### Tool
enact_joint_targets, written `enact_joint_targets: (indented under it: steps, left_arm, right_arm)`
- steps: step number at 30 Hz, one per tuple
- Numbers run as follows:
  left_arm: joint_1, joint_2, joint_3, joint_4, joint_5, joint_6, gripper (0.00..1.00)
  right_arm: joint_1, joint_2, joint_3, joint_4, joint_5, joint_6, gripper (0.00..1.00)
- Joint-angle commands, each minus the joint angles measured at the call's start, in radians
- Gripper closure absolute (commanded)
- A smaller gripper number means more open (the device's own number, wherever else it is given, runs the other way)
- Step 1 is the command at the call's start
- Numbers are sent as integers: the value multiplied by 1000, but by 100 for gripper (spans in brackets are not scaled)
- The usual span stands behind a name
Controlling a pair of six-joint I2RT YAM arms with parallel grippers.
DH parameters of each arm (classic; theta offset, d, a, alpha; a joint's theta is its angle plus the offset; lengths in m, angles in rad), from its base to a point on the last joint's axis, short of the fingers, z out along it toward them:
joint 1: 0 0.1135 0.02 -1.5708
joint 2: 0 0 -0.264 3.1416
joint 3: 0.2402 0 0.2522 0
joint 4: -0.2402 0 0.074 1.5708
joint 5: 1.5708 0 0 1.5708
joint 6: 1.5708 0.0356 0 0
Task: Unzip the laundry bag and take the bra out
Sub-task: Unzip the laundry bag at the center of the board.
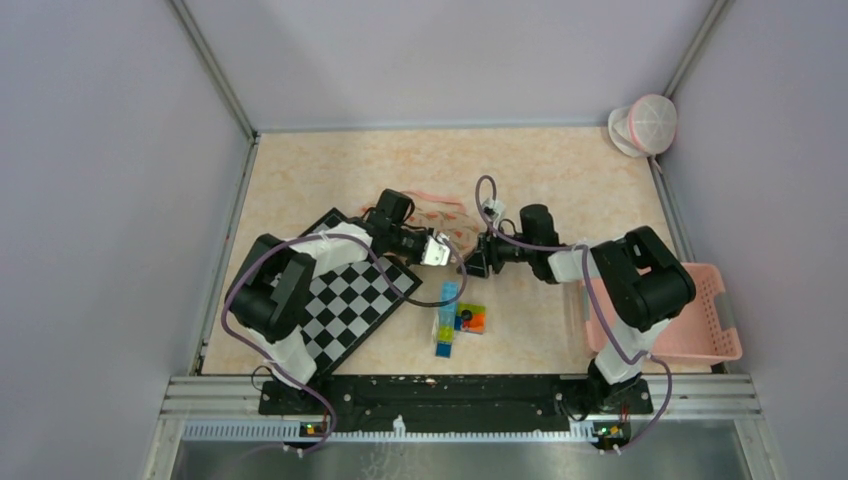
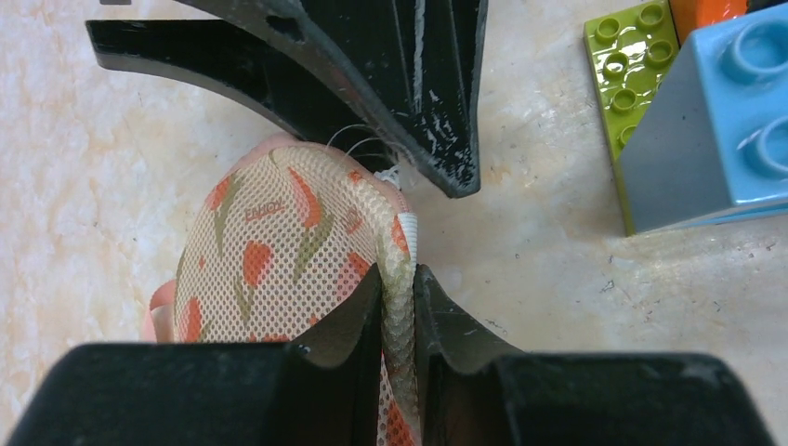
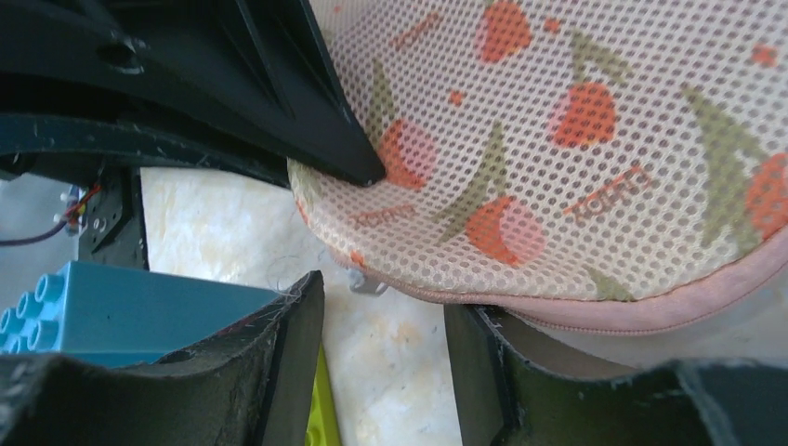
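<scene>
A pale marbled table (image 1: 560, 170) walled in grey; nearest the arm bases lie toy blocks (image 1: 457, 320), with a chessboard (image 1: 350, 300) to their left; beyond these, at mid-table, both claws face the laundry bag (image 2: 288, 242), a cherry-printed mesh; the left gripper (image 2: 398, 302) is clenched on the bag's corded edge, the mesh bulging away past its fingertips; the right gripper (image 3: 383, 297) stands released, jaws apart, the bag's pink-trimmed rim just beyond its tips.

Pale purple walls (image 1: 90, 150) stand around a light table top (image 1: 560, 170) (peachy and swirly), with metal rails (image 1: 215, 75) in the corners.
</scene>
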Motion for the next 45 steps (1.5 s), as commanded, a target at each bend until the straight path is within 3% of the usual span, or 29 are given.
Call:
enact_joint_targets:
  steps: [1, 10, 13, 18, 38, 45]
  left_arm:
    - [-2, 8, 39, -35, 57, -19, 79]
    - [-3, 6, 43, -46, 61, -40, 79]
    - [-2, 2, 42, -48, 61, -49, 80]
    - [-2, 2, 42, -52, 59, -65, 81]
    - [29, -8, 42, -63, 24, -44, 88]
    - [39, -11, 42, -76, 12, -10, 96]
  right_arm:
    - [10, 0, -18, 218, 40, 30, 51]
    - [44, -26, -53, 259, 63, -33, 61]
    - [47, -22, -58, 281, 86, -33, 71]
    - [48, -25, -53, 282, 101, -13, 100]
    - [9, -149, -104, 78, 193, -71, 100]
    - [-8, -142, -67, -11, 260, -73, 100]
